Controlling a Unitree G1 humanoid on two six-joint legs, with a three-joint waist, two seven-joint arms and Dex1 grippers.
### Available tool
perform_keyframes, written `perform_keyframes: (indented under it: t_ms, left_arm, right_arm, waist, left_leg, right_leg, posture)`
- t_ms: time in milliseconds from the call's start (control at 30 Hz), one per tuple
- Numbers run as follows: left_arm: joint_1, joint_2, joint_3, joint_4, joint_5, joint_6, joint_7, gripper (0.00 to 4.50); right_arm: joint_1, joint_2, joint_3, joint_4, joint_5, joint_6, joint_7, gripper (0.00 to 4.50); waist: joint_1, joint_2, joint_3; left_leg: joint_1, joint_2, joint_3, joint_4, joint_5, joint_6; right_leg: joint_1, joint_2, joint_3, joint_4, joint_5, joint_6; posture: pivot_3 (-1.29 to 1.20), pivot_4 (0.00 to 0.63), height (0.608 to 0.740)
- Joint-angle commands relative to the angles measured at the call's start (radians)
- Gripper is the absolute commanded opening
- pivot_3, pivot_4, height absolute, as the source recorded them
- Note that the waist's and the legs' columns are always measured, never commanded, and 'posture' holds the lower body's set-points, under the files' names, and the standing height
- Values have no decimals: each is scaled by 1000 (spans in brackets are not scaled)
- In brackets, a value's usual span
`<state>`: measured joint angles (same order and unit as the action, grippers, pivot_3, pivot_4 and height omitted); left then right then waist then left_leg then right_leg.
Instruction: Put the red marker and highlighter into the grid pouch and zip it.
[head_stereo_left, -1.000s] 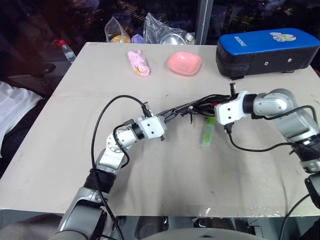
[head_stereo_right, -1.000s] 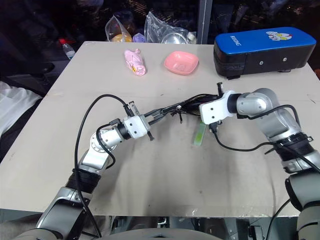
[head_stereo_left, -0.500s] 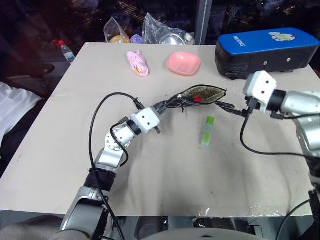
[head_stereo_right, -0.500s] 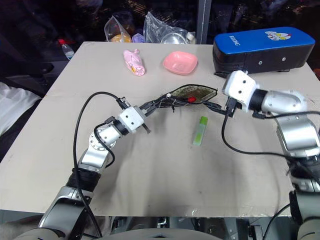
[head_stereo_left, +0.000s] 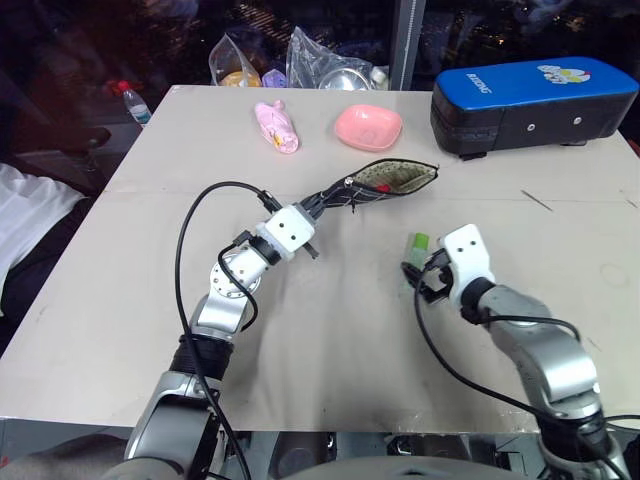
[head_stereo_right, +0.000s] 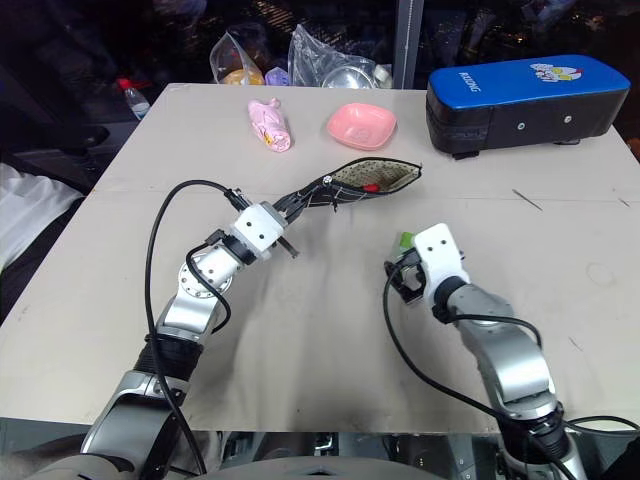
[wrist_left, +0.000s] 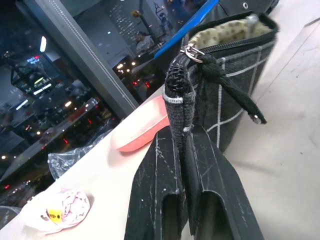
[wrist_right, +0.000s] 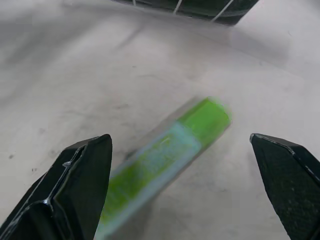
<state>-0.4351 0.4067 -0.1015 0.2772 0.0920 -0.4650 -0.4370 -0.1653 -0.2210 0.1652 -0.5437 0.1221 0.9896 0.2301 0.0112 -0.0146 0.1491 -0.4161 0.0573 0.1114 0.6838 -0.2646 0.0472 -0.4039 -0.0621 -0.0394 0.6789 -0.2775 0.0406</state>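
The grid pouch (head_stereo_left: 392, 179) is held up off the table with its mouth open and the tan lining showing. My left gripper (wrist_left: 184, 150) is shut on the pouch's near end, beside the zipper pull. A bit of the red marker (head_stereo_right: 371, 187) shows inside the pouch. The light-green highlighter (wrist_right: 165, 155) lies on the table in front of the pouch. My right gripper (wrist_right: 177, 140) is open just above it, one finger on each side and neither touching it. From the head views the right gripper (head_stereo_left: 417, 275) covers most of the highlighter (head_stereo_left: 420, 241).
A large blue-and-black case (head_stereo_left: 535, 103) stands at the back right. A pink bowl (head_stereo_left: 368, 127) and a pink packet (head_stereo_left: 277, 127) lie at the back middle. Plastic bags (head_stereo_left: 330, 62) and a bottle (head_stereo_left: 133, 102) sit at the far edge.
My right gripper has opened, left the pouch's far end and dropped back down over the highlighter. The left gripper still holds the pouch, now a little further from me.
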Motion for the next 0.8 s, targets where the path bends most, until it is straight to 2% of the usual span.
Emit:
perform_keyframes:
  t_ms: [33, 167, 267, 467, 600, 800]
  left_arm:
    - [-8, 2, 8, -33, -4, -6, 0, 0]
    - [-4, 0, 6, -36, -2, -5, 1, 0]
    - [-4, -4, 1, -37, 3, -5, 4, 0]
    - [-3, -7, -2, -36, 3, -6, 4, 0]
    - [-2, -5, -6, -36, 1, -7, -3, 0]
    - [-2, 8, -6, -39, -6, -7, -19, 0]
  right_arm:
    - [-23, 15, 29, 10, -22, 43, -41, 4464]
    - [-35, 34, 17, 24, -6, 139, -57, 4464]
    - [-39, 23, 14, 21, -9, 178, -62, 3675]
    - [-48, -53, 1, -7, -30, 183, -61, 784]
    - [-74, -132, -63, -24, -28, 159, -38, 765]
    - [-185, -483, -113, -79, -7, -53, 192, 765]
  waist:
    - [0, 0, 0]
    - [0, -1, -1]
    - [0, -2, -1]
    - [6, -2, -1]
    - [11, -2, -1]
    - [-6, -1, 0]
  left_leg:
    - [0, 0, 0, 0, 0, 0]
    - [0, 0, 0, 0, 0, 0]
    - [0, 0, -1, 0, 0, 0]
    - [0, 0, -2, 0, 0, 0]
    - [-1, -2, -2, 0, -1, 1]
    - [-1, -2, -1, 1, -2, 4]
  right_leg:
    - [0, 0, 0, 0, 0, 0]
    - [0, 0, 0, 0, 0, 0]
    - [0, 0, 0, 0, 0, 0]
    - [1, -1, -1, -1, 0, 0]
    - [1, -4, -1, -1, 0, 0]
    - [1, -5, -1, -2, 0, 0]
  posture:
    - [0, 150, 740]
    - [0, 150, 740]
    - [0, 150, 740]
    - [0, 150, 740]
    - [0, 150, 740]
    - [0, 150, 740]
